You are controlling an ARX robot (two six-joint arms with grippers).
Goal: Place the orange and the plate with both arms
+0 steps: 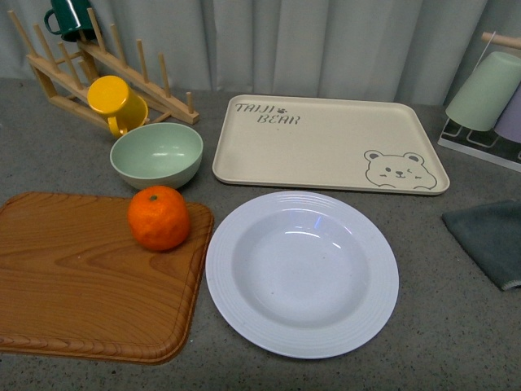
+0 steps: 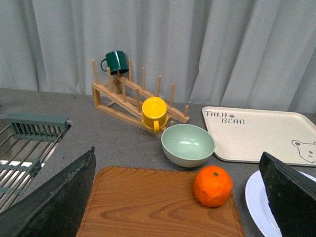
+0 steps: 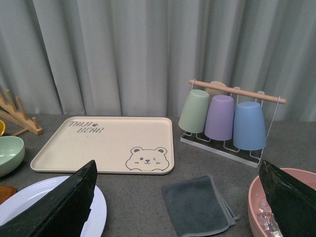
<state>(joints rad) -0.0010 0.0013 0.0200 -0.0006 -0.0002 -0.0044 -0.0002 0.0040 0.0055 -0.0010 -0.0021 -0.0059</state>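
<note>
The orange (image 1: 159, 217) sits on the far right corner of a wooden board (image 1: 73, 277). It also shows in the left wrist view (image 2: 213, 185). The white ridged plate (image 1: 302, 271) lies on the grey table right of the board, empty; its edge shows in the left wrist view (image 2: 256, 207) and in the right wrist view (image 3: 19, 202). Neither arm shows in the front view. My left gripper (image 2: 182, 202) is open, its jaws wide apart above the board, short of the orange. My right gripper (image 3: 180, 202) is open above a grey cloth (image 3: 197, 205).
A pale green bowl (image 1: 156, 154) stands behind the orange. The beige bear tray (image 1: 326, 142) lies behind the plate. A wooden rack (image 1: 89, 65) holds a yellow mug (image 1: 114, 99) and a green mug (image 1: 69, 18). A cup rack (image 3: 224, 118) and a pink basin (image 3: 266, 207) stand right. A sink rack (image 2: 29, 143) is at the left.
</note>
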